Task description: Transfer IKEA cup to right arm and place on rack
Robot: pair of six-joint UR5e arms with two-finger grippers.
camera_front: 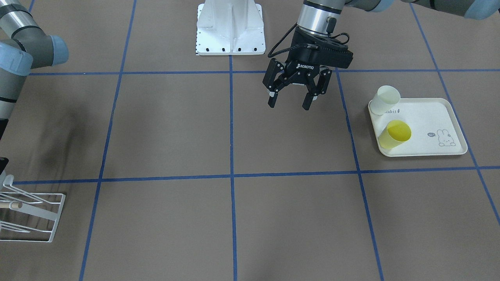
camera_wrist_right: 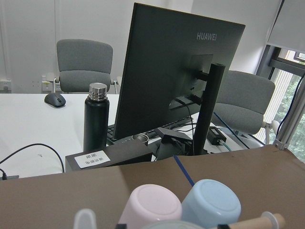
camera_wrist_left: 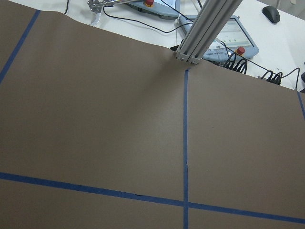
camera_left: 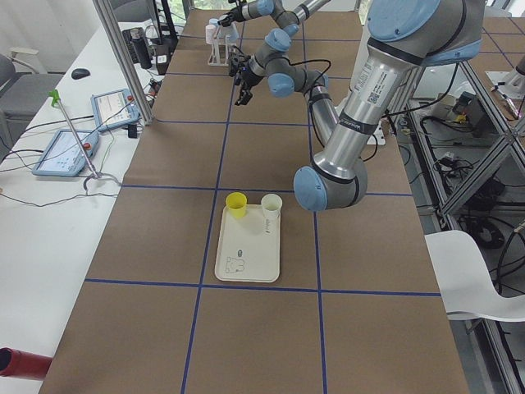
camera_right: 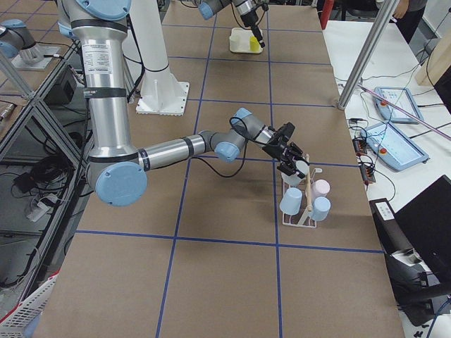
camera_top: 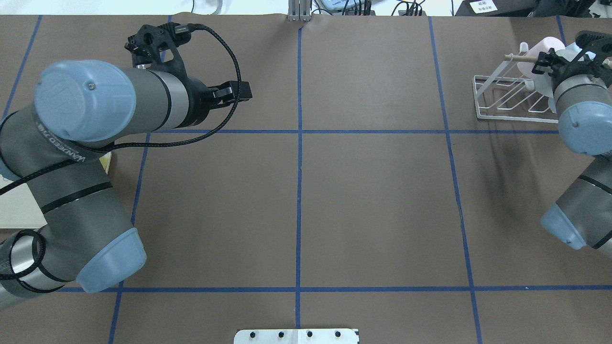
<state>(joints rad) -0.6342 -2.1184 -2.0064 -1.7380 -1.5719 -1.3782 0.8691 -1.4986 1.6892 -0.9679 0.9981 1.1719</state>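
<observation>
Left black two-finger gripper hung mid-table, fingers spread and empty, so hand-off likely done; right gripper sat over the white wire dish rack with a pale plastic cup at its tip, finger state not visible.

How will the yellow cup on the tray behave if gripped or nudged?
Yellow cup looks thin, translucent plastic: probably light, may flex under squeeze. Upright, open end up, base narrower than rim: a high push could tip it. Tray looks smooth, so it may slide.
</observation>
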